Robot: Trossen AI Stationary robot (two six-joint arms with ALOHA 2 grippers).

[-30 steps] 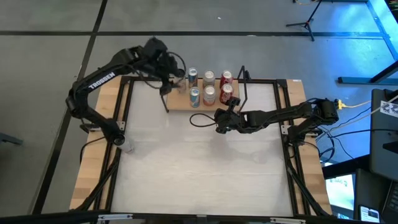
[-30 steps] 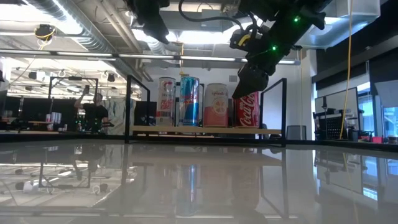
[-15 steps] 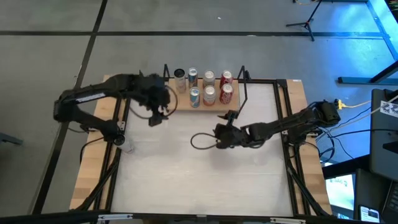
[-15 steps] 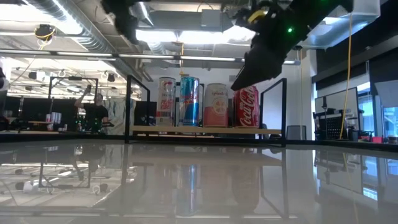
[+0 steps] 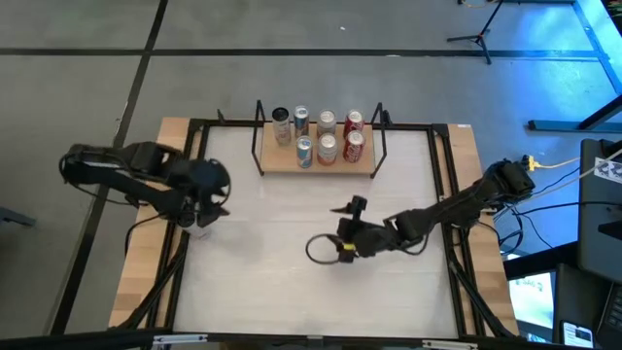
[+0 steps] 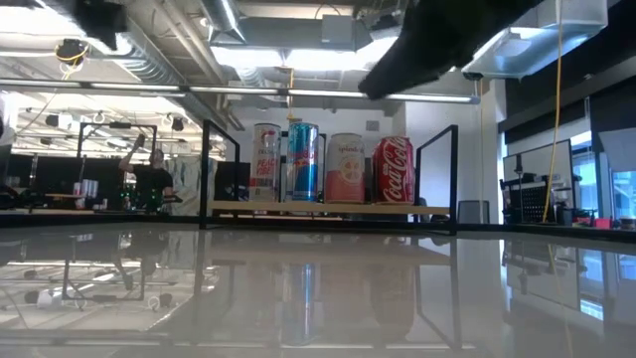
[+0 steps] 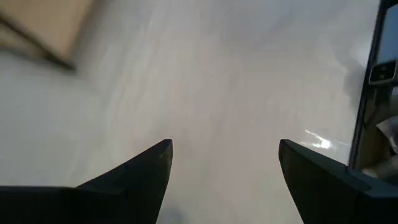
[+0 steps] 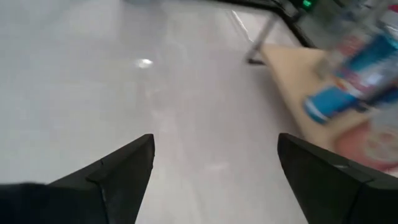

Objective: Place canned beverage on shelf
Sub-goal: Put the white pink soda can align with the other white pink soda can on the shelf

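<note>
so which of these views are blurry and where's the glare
Right wrist view: the cans on the shelf are smeared by motion blur. Left wrist view: the table is soft and streaky, with a bright glint near its frame. Low view: the cans are sharp, the glossy tabletop mirrors them, and ceiling lights glare. High view: evenly lit and clear.

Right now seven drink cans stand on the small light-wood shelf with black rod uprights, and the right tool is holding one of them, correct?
Not quite. The right tool holds nothing; the right wrist view shows its open fingers over bare table. Seven drink cans do stand on the small light-wood shelf.
</note>
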